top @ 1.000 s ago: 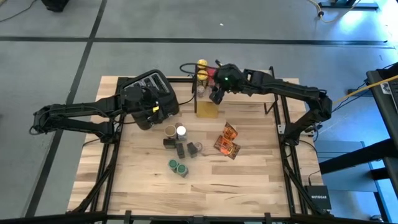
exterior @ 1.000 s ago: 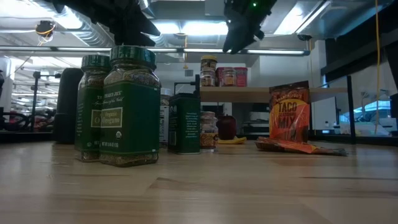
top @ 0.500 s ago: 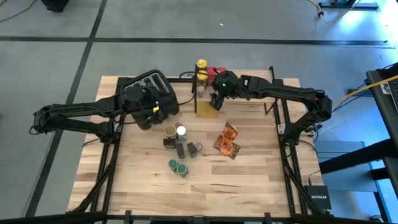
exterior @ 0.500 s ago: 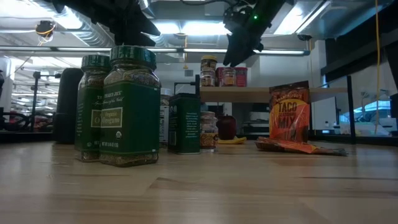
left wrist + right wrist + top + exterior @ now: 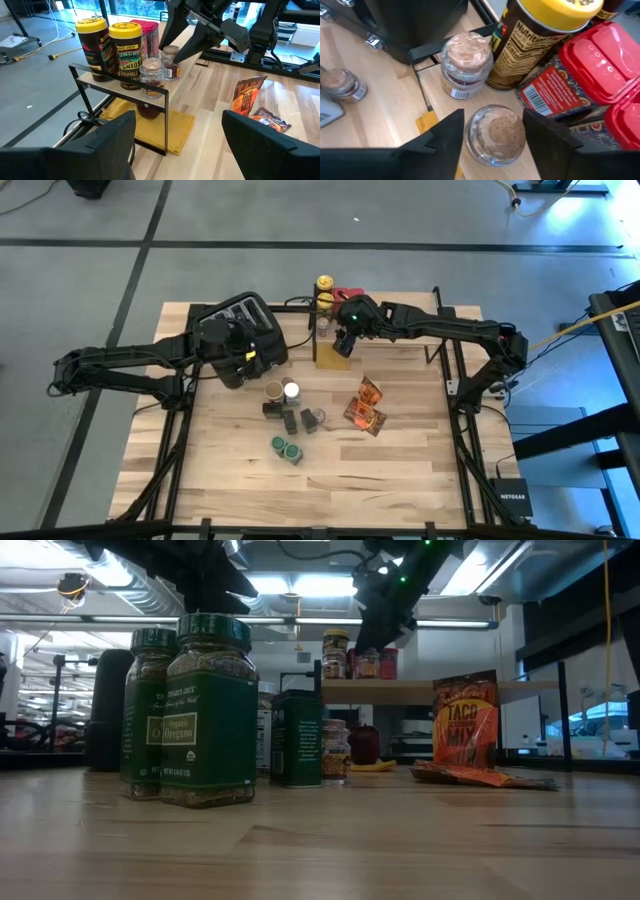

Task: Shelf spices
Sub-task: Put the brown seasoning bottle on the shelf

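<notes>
High view: right tool point(image 5: 343, 340) over shelf point(image 5: 336, 330) at table's far middle; left tool point(image 5: 243, 360) by toaster point(image 5: 243, 323).
Low view: green jars point(image 5: 206, 710) near, taco packet point(image 5: 465, 722) right.
Left wrist: left tool's fingers apart, empty.
Right wrist: fingers point(image 5: 443, 137) straddle glass jar point(image 5: 494, 134) on shelf, grip not yet tight.

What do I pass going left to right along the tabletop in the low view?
Dark toaster → two green-lidded oregano jars → dark green tin → small glass jar → upright taco mix packet.
</notes>
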Available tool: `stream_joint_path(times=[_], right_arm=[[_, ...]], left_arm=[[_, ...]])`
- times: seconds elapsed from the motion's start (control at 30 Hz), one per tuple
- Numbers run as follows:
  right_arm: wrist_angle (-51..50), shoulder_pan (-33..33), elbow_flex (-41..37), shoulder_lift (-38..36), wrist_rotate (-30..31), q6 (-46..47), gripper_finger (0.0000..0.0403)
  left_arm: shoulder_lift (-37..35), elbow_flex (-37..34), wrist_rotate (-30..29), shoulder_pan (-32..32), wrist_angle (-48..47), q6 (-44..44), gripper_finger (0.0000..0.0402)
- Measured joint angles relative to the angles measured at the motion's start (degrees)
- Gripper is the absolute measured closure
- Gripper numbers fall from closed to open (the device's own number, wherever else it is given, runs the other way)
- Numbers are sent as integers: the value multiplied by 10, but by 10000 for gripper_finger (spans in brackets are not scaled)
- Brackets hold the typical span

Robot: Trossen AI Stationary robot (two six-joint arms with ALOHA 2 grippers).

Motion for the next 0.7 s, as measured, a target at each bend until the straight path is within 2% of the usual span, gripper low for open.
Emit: stream_joint_path(times=[0.17, 0.27, 0.33, 0.7], right_arm=[[4, 0, 2, -1, 5, 15, 258], [3, 1, 1, -1, 32, 22, 276], [1, 1, 1, -1, 49, 37, 280], [1, 1, 0, -1, 55, 98, 271]], left_arm=[[0, 0, 0, 0, 0, 0, 112], [0, 0, 0, 0, 0, 0, 112], [0, 0, 0, 0, 1, 0, 112], [0, 0, 0, 0, 1, 0, 112]])
